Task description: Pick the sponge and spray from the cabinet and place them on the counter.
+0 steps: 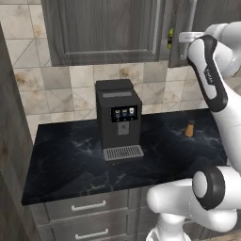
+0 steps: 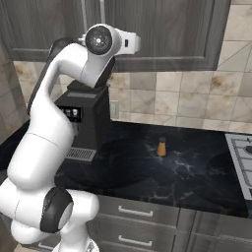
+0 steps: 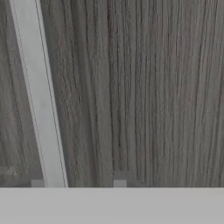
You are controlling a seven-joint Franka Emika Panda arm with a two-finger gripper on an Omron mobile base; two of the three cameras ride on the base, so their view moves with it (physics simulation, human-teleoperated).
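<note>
Spray (image 1: pixel 170 37) inside cabinet (image 1: pixel 108 28)

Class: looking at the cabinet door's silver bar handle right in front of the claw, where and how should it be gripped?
Grip the handle mid-length, from the front, fingers either side. It is a slim straight bar on the cabinet door, so it suits a pinch.

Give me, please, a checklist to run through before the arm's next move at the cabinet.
1. Gripper open: ok.
2. Handle between the fingertips: ok, though close to one tip.
3. Cabinet door swung open: not ok.
4. Spray located: cannot tell, just a green sliver at the door gap.
5. Sponge located: cannot tell.
6. Counter has free space beside the coffee machine: ok.
</note>
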